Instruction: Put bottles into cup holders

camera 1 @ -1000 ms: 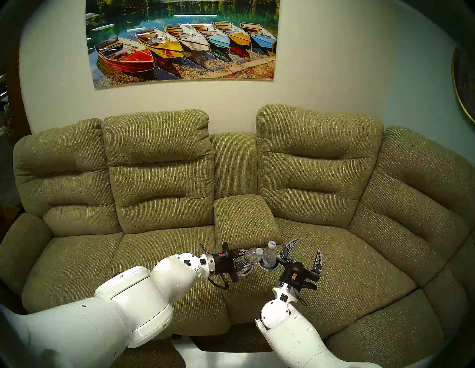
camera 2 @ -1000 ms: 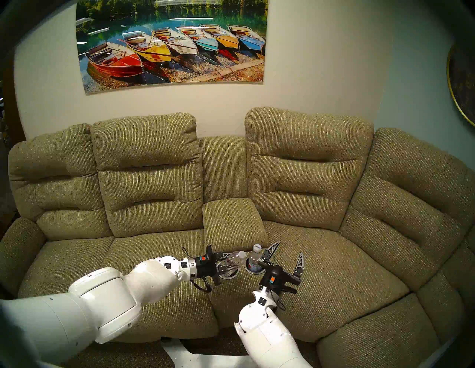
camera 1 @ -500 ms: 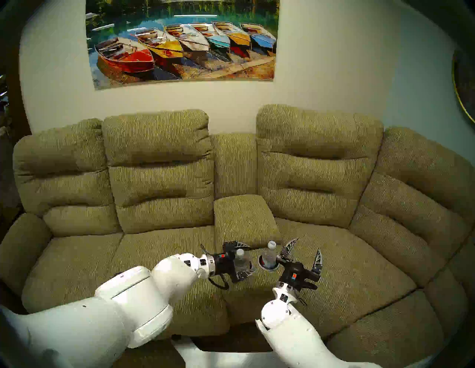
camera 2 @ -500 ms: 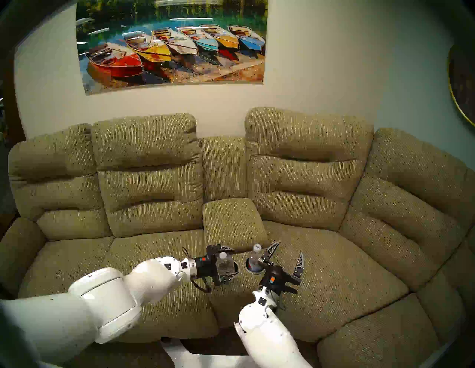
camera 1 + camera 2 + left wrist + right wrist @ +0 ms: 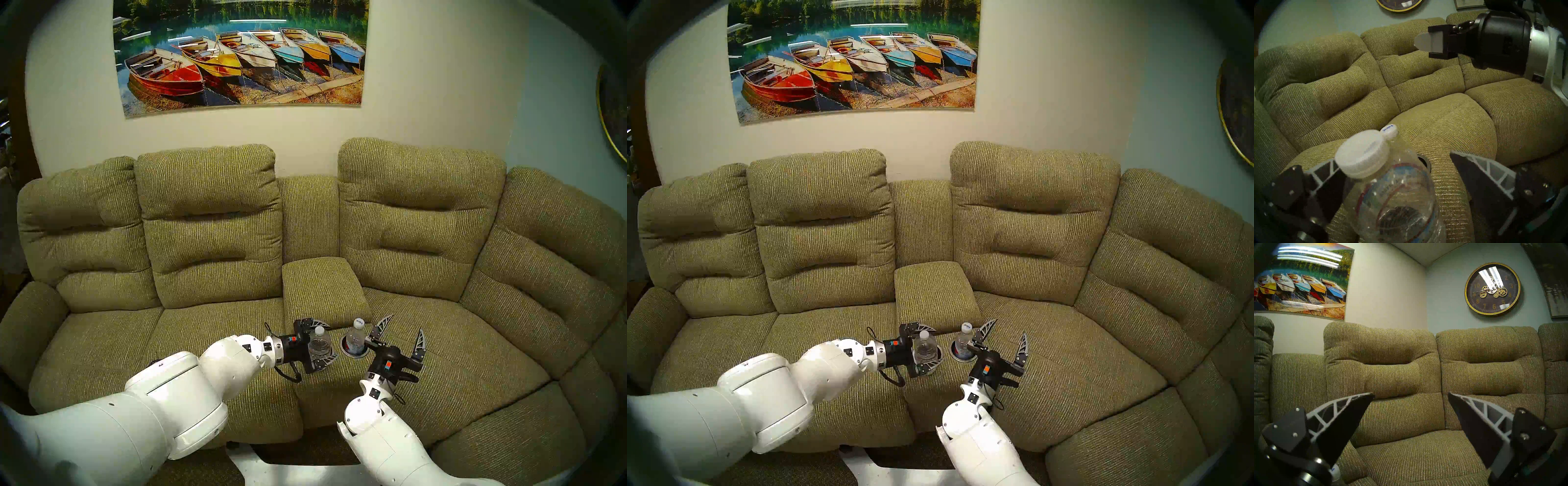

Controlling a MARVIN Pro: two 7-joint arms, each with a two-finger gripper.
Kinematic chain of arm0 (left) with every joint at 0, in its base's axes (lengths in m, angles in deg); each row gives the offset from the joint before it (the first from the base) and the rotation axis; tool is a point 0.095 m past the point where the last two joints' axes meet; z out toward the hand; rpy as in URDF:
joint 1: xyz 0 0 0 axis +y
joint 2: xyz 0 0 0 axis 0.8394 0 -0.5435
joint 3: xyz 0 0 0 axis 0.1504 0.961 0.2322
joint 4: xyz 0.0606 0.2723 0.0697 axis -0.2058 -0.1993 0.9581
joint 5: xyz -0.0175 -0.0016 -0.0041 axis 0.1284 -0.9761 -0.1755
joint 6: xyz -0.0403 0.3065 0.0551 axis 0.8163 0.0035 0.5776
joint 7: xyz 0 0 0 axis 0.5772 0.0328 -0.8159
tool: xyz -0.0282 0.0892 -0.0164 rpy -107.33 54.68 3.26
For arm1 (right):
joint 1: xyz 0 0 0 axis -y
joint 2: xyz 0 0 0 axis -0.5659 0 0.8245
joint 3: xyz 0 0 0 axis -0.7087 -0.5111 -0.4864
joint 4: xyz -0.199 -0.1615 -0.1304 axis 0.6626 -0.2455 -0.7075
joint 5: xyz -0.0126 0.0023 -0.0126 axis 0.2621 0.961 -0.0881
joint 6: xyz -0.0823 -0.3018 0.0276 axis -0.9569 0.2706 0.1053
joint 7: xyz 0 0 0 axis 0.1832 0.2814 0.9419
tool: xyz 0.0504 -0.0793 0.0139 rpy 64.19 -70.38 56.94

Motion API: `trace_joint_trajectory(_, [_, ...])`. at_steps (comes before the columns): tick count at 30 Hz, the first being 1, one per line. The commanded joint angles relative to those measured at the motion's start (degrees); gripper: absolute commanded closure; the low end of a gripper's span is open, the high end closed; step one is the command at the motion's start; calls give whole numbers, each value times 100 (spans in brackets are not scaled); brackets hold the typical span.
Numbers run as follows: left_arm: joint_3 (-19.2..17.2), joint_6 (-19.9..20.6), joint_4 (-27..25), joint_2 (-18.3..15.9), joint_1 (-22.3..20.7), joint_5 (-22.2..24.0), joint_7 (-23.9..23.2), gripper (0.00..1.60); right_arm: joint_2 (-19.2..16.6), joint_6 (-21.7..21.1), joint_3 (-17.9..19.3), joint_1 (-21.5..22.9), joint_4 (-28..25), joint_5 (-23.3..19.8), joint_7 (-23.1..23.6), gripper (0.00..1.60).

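Since the left gripper (image 5: 328, 342) spread its jaws a moment ago, the left bottle (image 5: 319, 342) stands upright between them, dropped into the left cup holder (image 5: 938, 360). Right bottle (image 5: 355, 336) sits in its right cup holder (image 5: 343, 349), just left of the right gripper (image 5: 403, 330), jaws spread and empty. Both placed; withdrawal likely remains.

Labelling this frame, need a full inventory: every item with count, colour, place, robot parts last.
bottles: 2, clear with white caps; left bottle upright in the left holder between open fingers, right bottle upright in the right holder.
cup holders: 2, silver-grey rims, front of the sofa's centre console.
sofa: 1, olive green, fills the room.
boat picture: 1, multicolour, wall above the sofa.
clock: 1, dark face with gold rim, right wall.
left end effector: 1, black, open around the left bottle.
right end effector: 1, black, open, empty, beside the right bottle.
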Motion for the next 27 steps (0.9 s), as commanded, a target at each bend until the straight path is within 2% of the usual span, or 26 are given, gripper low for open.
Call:
trace_joint_trajectory(1, [6, -84, -27, -33, -97, -25, 46, 6, -3, 11, 2, 33, -59, 1, 1, 0])
trace_joint_trajectory(4, [22, -84, -32, -44, -142, -63, 78, 3, -2, 12, 3, 33, -60, 1, 2, 0])
trace_joint_trajectory(10, [40, -76, -44, -46, -219, -123, 145, 17, -1, 14, 3, 32, -59, 2, 3, 0])
trace_joint_trajectory(11, [43, -76, -46, -44, -230, -134, 157, 26, -2, 14, 3, 33, -59, 2, 4, 0])
trace_joint_trajectory(16, [80, -65, -50, -27, -278, -202, 211, 46, -3, 16, 3, 33, -59, 3, 5, 0])
trace_joint_trajectory(17, [86, -64, -51, -23, -285, -216, 223, 70, -2, 16, 3, 33, -59, 3, 5, 0])
trace_joint_trajectory(18, [91, -62, -52, -18, -290, -228, 231, 82, -1, 16, 4, 32, -59, 3, 5, 0])
trace_joint_trajectory(22, [113, -58, -52, 1, -303, -285, 272, 97, -2, 17, 4, 32, -59, 3, 6, 0])
trace_joint_trajectory(23, [121, -56, -49, 3, -308, -301, 282, 120, -2, 17, 4, 32, -59, 4, 6, 0])
trace_joint_trajectory(25, [131, -55, -45, 6, -315, -331, 311, 127, -2, 18, 4, 32, -59, 4, 7, 0])
trace_joint_trajectory(27, [148, -55, -40, -4, -328, -360, 329, 117, -1, 18, 4, 32, -60, 4, 7, 0])
